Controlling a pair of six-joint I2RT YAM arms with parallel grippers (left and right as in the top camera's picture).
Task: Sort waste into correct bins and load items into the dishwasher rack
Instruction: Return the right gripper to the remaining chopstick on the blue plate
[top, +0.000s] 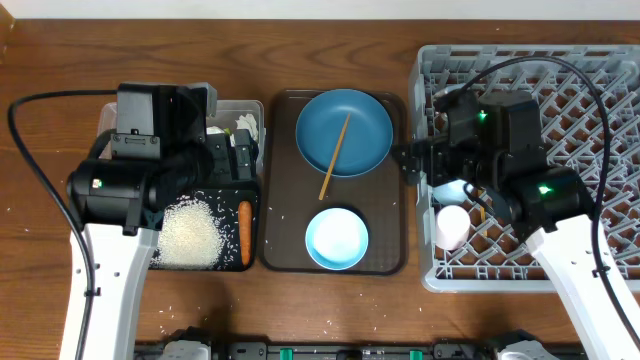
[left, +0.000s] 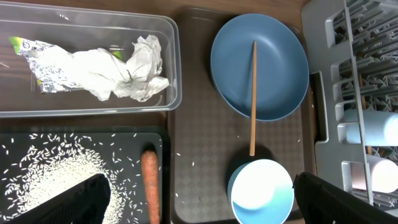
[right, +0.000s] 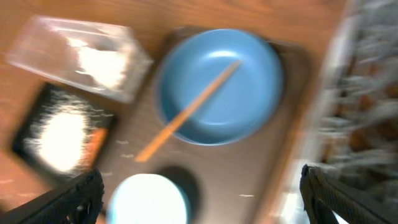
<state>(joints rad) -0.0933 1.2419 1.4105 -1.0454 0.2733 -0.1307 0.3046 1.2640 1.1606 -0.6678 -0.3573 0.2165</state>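
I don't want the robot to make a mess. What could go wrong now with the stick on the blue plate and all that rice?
The chopstick lies loose across the dark blue dish, poking past its rim; lifting the dish might tip it off. The rice is loose grains, a few already outside the black tray, so a bump could scatter more.

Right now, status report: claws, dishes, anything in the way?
Left claw, right claw open, empty. Large dark blue dish, light blue bowl on brown tray, not racked. Brown wooden chopstick lies across dish.
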